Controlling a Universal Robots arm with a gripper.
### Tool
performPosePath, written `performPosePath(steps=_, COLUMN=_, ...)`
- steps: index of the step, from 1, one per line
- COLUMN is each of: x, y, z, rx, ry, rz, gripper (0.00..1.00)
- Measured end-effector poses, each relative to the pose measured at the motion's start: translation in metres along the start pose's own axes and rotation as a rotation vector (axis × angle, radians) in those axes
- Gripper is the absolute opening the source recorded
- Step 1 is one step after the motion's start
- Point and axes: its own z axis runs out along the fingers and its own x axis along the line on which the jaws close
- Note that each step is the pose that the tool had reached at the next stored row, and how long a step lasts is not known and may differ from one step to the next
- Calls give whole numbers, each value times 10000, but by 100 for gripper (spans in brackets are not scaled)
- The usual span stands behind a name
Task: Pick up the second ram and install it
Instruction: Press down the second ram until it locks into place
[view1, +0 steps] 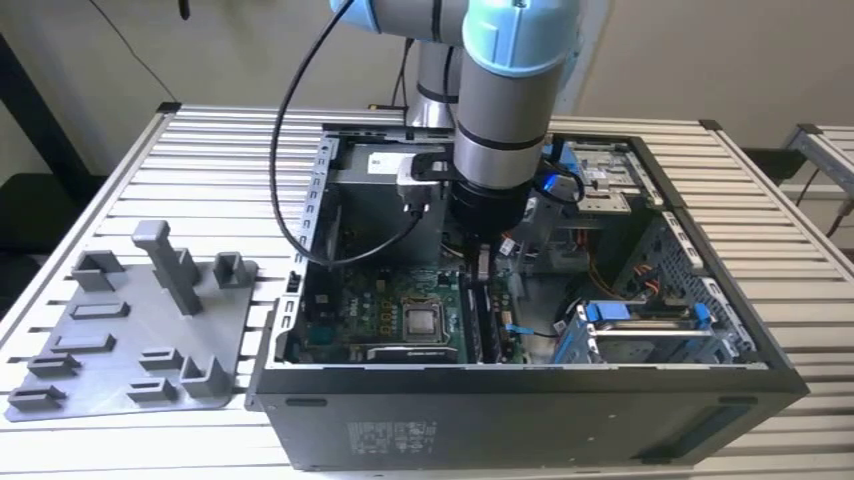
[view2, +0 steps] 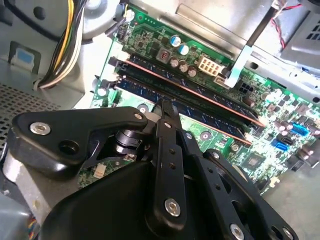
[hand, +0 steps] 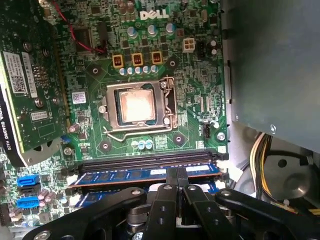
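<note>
A: Gripper down inside the case, centre of the exterior view. Fingers pressed together on the top edge of the second ram.

B: Ram placement?

A: Stood on edge in a slot on the board, low in the first wrist view, just beside another blue stick.

In both wrist views the gripper's black linkage covers the near end of the green board, and its fingertips hide part of the second ram, so the seating in the slot cannot be judged. In the exterior view the arm is cut off by the upper edge and blocks the computer case's rear interior.
</note>
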Motion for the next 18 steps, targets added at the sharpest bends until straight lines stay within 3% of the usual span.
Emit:
performPosePath(steps=5, x=2, y=-36, z=7, rx=-333, ry=115, rz=-113, gripper=11)
performPosePath(steps=12, x=9, y=-92, z=11, rx=-333, ry=125, rz=-113, gripper=11)
performPosePath(steps=18, x=82, y=-101, z=17, rx=-333, ry=126, rz=-113, gripper=11)
